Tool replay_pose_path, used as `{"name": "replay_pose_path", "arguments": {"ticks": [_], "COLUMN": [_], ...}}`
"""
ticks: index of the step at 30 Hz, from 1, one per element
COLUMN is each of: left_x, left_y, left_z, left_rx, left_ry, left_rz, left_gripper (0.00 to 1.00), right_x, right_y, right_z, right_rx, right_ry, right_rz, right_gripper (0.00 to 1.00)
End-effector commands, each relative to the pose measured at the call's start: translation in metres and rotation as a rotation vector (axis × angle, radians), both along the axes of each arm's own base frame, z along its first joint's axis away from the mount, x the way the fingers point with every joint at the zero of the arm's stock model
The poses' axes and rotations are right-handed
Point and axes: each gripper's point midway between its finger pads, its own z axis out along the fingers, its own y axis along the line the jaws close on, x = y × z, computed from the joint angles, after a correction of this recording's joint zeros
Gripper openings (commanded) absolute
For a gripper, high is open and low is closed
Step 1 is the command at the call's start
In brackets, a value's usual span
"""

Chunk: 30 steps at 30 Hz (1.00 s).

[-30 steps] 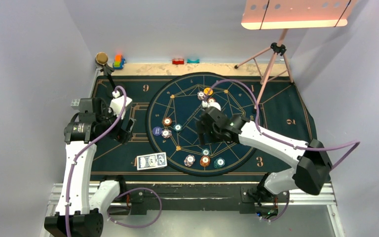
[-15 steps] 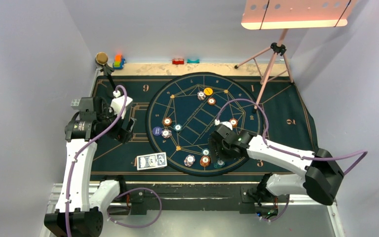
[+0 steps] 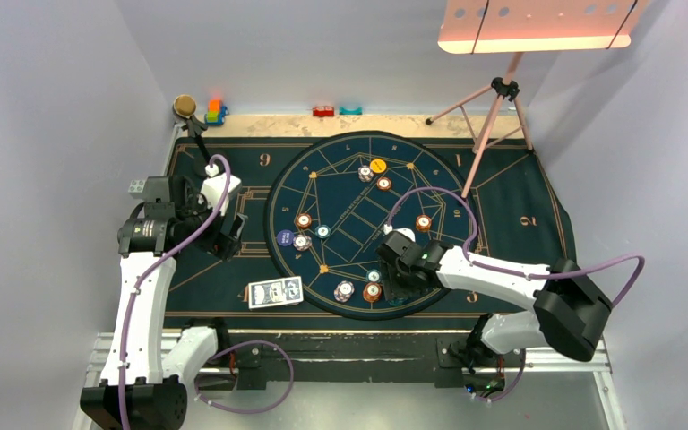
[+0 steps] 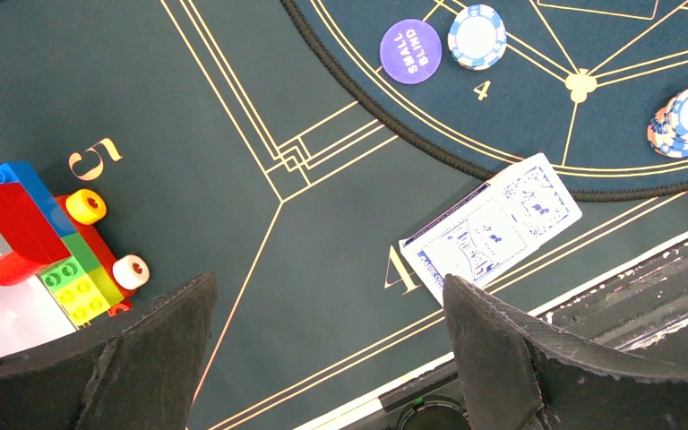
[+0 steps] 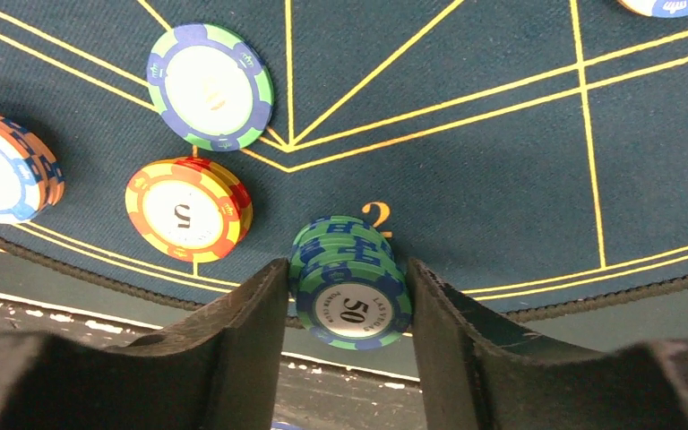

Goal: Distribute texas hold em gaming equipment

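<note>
My right gripper (image 5: 349, 300) is low over the near rim of the round mat and shut on a stack of green-and-blue "50" chips (image 5: 349, 285), one finger pressing on each side. In the top view this gripper (image 3: 399, 282) hides the stack. An orange "5" stack (image 5: 188, 208), a single green chip (image 5: 210, 87) and a white "10" stack (image 5: 4, 179) lie to its left. The blue-backed cards (image 3: 275, 292) lie near the front left. My left gripper (image 4: 327, 287) hangs open over bare felt, with the cards (image 4: 493, 228) just beyond its right finger.
A purple small-blind button (image 4: 409, 51) and a white chip (image 4: 477, 36) sit on the round mat (image 3: 430, 179). An orange button (image 3: 377, 166) and more chips lie farther back. Toy blocks (image 4: 27, 233) are by my left gripper. A tripod (image 3: 493, 98) stands back right.
The right arm swung from the middle of the round mat to its near rim, came down over the green chip stack and narrowed its jaws onto it. The left arm stayed still.
</note>
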Motion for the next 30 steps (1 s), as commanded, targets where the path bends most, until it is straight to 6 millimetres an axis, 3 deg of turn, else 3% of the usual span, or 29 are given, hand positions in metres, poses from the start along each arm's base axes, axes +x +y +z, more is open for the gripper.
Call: {"name": "replay_pose_path", "arguments": {"ticks": [1,8,14,17,20,23,26,30], "left_x": [0.008,0.007,0.008,0.008,0.008,0.009,0.010,0.010], "left_y": [0.001,0.001,0.001,0.001,0.000,0.000,0.000,0.002], "left_z": [0.013,0.013,0.014,0.014,0.014,0.014,0.016,0.017], "left_rx": [0.003,0.007,0.005,0.003,0.001,-0.001,0.001,0.009], "left_ry": [-0.052,-0.054,-0.059,-0.060,-0.058,-0.060,-0.062,-0.065], "left_rz": [-0.006,-0.006,-0.005,-0.006,-0.006,-0.005,-0.004,0.000], "left_gripper": [1.00,1.00,1.00,1.00,1.00,1.00,1.00,1.00], "right_x": [0.004,0.008,0.042,0.076,0.123,0.175,0.217,0.255], "right_y": [0.002,0.006,0.014,0.021,0.025,0.035,0.052,0.077], "right_z": [0.002,0.021,0.076,0.107,0.132,0.136,0.122,0.092], "right_rx": [0.013,0.041,0.056,0.073,0.078,0.065,0.045,-0.001], "right_ry": [-0.025,-0.052,-0.174,-0.245,-0.322,-0.351,-0.338,-0.300], "right_rz": [-0.018,-0.023,-0.022,-0.035,-0.057,-0.078,-0.067,-0.043], "right_gripper": [0.49,0.23,0.19,0.16,0.15,0.14,0.12,0.11]}}
